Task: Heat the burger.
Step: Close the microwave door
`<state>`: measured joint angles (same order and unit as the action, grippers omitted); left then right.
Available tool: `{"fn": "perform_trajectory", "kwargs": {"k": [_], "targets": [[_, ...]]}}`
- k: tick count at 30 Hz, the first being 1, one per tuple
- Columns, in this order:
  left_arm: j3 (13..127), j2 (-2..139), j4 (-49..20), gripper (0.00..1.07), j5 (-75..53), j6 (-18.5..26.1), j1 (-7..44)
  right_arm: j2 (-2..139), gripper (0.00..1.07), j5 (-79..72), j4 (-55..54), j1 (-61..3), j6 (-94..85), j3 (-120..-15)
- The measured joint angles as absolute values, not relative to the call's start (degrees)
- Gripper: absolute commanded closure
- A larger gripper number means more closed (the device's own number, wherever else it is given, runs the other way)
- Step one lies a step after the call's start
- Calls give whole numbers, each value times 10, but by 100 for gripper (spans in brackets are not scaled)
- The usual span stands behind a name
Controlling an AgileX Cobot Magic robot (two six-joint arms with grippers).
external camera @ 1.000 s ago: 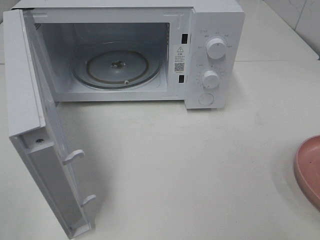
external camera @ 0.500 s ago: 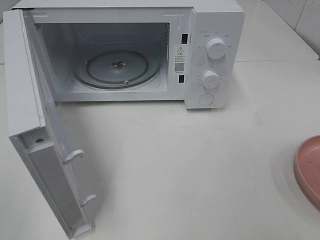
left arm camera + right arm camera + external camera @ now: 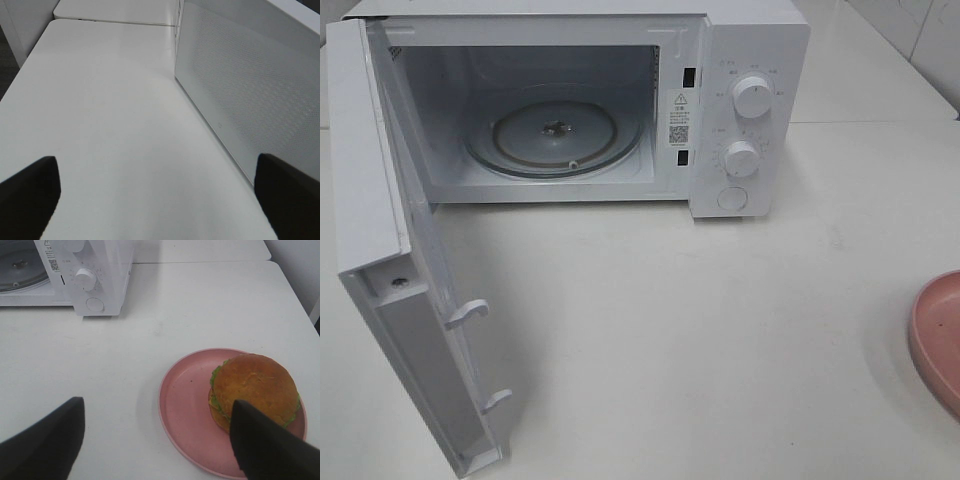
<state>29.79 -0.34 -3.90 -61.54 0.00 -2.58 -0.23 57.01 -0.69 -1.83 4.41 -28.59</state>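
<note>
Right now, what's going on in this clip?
Nothing is being held at this moment. The microwave stands with its door swung wide open and its glass turntable bare. The burger sits on a pink plate on the table, off to the microwave's right. The right gripper hovers open above the plate; the left gripper is open beside the door.

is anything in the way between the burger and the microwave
Nothing visible. The burger sits on the pink plate, bare table lies between it and the microwave, whose door is open.
</note>
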Motion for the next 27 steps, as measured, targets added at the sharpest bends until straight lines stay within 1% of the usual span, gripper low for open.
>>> {"fn": "perform_trajectory", "kwargs": {"k": [27], "targets": [[298, -3, -39, 9, -615, 0, -26, -2, 31, 570, -7, -18, 44, -286]]}}
